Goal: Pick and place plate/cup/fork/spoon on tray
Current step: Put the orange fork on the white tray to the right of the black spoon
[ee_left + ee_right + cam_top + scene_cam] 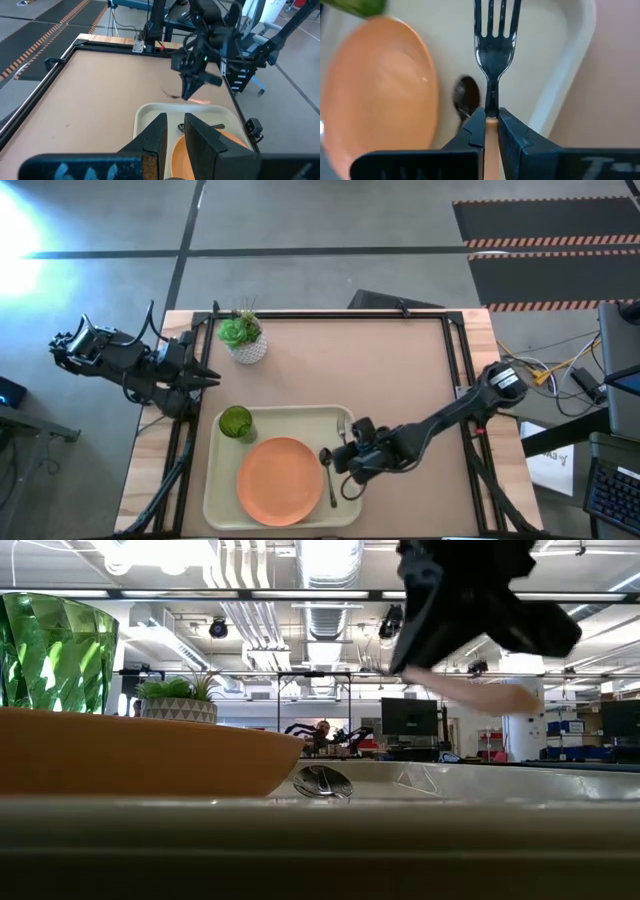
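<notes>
Silvery-tined fork (492,55) clamped in right gripper (491,125) — above tray's (222,500) right rim; left gripper (175,131) shut.

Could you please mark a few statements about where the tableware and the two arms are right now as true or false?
1. The right gripper holds the fork over the tray. True.
2. The cup stands on the bare table. False: it stands in a tray corner.
3. The spoon lies on the tray beside the plate. True.
4. The plate is upside down on the table. False: it sits upright on the tray.
5. The left gripper carries the spoon. False: it waits at the table's left edge.
</notes>
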`<action>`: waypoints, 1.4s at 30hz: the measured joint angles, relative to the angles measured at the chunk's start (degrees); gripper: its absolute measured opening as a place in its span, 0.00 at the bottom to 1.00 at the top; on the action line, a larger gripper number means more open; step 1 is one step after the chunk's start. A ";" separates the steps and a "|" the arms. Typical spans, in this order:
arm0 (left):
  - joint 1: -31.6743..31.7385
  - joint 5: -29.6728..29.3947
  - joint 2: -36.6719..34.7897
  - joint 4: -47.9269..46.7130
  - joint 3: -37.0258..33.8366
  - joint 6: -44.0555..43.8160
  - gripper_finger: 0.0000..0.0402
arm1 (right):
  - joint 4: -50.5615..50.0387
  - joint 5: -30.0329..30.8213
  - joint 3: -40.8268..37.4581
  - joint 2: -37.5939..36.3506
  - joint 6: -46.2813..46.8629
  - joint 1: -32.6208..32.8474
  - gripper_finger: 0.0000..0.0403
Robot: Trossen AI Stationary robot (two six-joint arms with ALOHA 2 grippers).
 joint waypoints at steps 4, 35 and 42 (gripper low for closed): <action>0.00 0.00 0.06 0.01 -0.02 0.00 0.12 | 1.15 -2.94 -0.03 3.83 4.50 0.17 0.04; 0.00 0.00 0.30 -0.01 -0.17 0.00 0.12 | 15.85 -3.90 0.59 14.58 10.98 0.55 0.03; 0.00 0.00 0.30 -0.01 -0.20 0.00 0.12 | 14.65 -2.62 0.61 14.55 14.93 0.70 0.03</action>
